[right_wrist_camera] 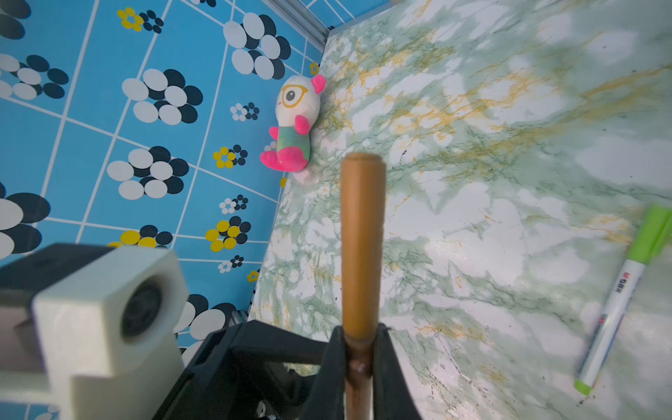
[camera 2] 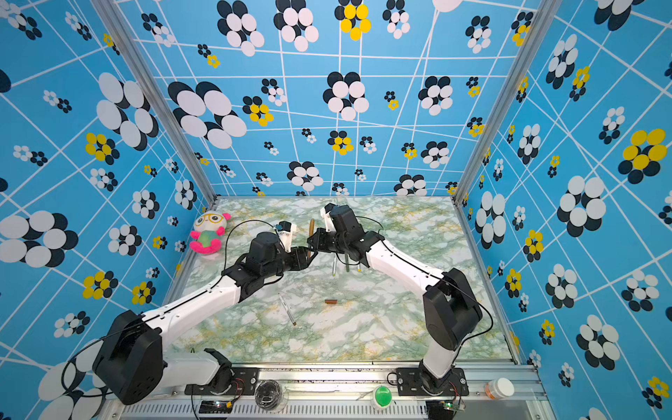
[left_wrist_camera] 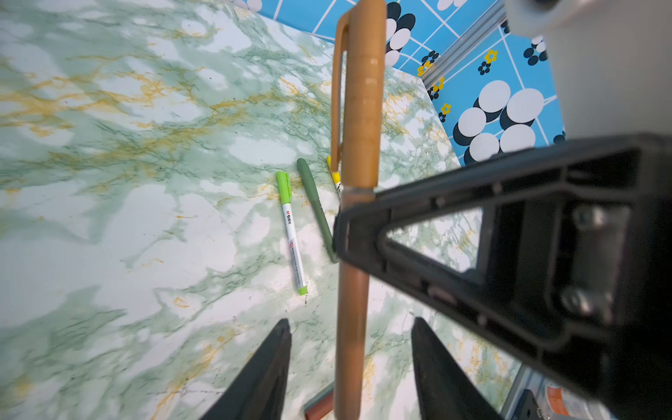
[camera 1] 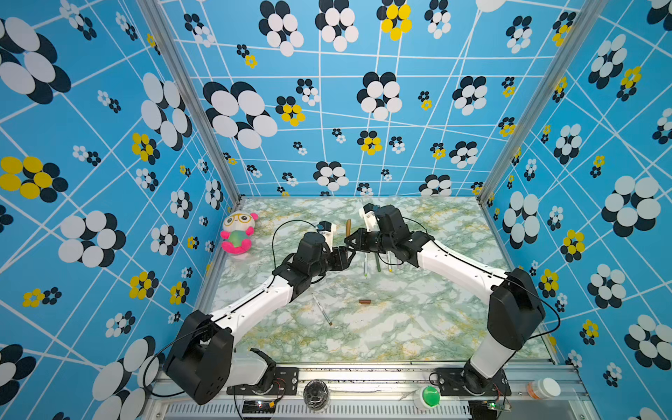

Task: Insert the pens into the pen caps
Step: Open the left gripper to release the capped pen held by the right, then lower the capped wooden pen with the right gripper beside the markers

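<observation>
Above the table (camera 1: 418,327), toward twelve o'clock from centre, the brown pen (camera 1: 348,227) stands upright. The right gripper (right_wrist_camera: 358,338) is clamped just under its cap (left_wrist_camera: 360,109). The left gripper (left_wrist_camera: 351,323) has jaws apart, flanking the barrel. It looks like light, stiff, slick plastic, so grip mid-barrel.

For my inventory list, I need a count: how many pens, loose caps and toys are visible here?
Pens: 6 (brown pen, lime-capped pen, dark green pen, yellow-capped pen, pale pinkish pen, uncapped white pen)
Loose caps: 1 (reddish-brown cap)
Plush toy: 1
Total: 8
</observation>
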You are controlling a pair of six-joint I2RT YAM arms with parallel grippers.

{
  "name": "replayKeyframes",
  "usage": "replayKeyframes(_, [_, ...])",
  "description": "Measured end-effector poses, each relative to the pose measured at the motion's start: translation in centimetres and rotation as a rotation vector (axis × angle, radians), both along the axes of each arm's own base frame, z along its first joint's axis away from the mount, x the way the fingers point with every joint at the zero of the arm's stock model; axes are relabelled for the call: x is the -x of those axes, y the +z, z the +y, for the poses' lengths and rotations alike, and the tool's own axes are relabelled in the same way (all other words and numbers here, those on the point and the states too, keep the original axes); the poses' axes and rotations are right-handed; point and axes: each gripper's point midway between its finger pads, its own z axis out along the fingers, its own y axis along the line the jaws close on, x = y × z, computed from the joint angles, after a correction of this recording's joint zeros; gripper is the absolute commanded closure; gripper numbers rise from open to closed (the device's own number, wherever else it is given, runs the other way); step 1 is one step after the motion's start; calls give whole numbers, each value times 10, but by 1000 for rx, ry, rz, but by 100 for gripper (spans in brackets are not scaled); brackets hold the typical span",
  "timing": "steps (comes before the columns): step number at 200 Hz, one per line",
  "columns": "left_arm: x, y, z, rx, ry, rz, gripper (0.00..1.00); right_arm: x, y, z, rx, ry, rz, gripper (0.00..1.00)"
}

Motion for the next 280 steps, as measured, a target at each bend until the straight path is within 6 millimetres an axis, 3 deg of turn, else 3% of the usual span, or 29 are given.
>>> replayKeyframes(29, [22,0,22,-40,21,-29,26,-8,-8,0,28,-29,20,98])
replayKeyframes(60, [39,3,49,-70,78,-75,20,-13,-42,-1,103,-50,99,98])
replayKeyframes(106, [33,12,79,-75,181,-121,19,-13,-109,-5,230,-64,229,98])
replayKeyframes(133, [28,8,86,-81,207,-111,19,-12,-133,-6,275,-61,277,98])
replayKeyframes(224, [24,-4,85,-65,205,-73,18,-24,-162,-2,321,-49,308,97])
replayKeyframes(280, [23,-9,82,-56,198,-52,18,-35,-167,-10,315,-66,318,95])
